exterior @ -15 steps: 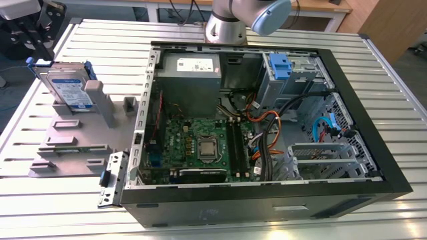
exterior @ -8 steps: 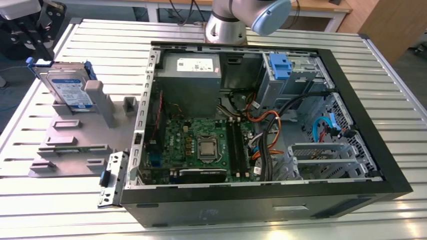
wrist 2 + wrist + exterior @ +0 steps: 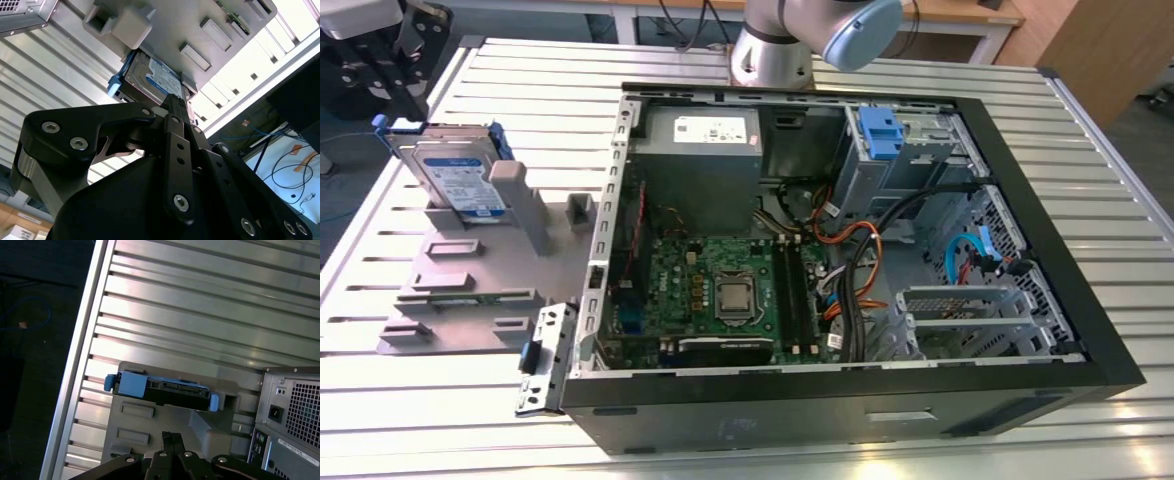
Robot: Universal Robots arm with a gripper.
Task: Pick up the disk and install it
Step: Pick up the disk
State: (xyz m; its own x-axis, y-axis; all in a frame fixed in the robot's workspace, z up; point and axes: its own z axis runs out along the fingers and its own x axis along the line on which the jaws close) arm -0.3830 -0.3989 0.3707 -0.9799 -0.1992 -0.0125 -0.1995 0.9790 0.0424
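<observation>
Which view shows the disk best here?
The exterior view: the disk stands on edge in the grey fixture, label face plainly visible. The first wrist view shows it edge-on; the second wrist view shows part of its label.

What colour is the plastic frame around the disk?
Blue. The frame around the disk shows best in the first wrist view.

- disk (image 3: 454,172): silver, with a white-and-blue label and a blue frame (the brightest colour here)
- holder (image 3: 460,295): plain grey
- table (image 3: 467,420): silver, striped with ribs
- computer case (image 3: 854,405): black
- motherboard (image 3: 720,290): green
- gripper (image 3: 168,436): black
</observation>
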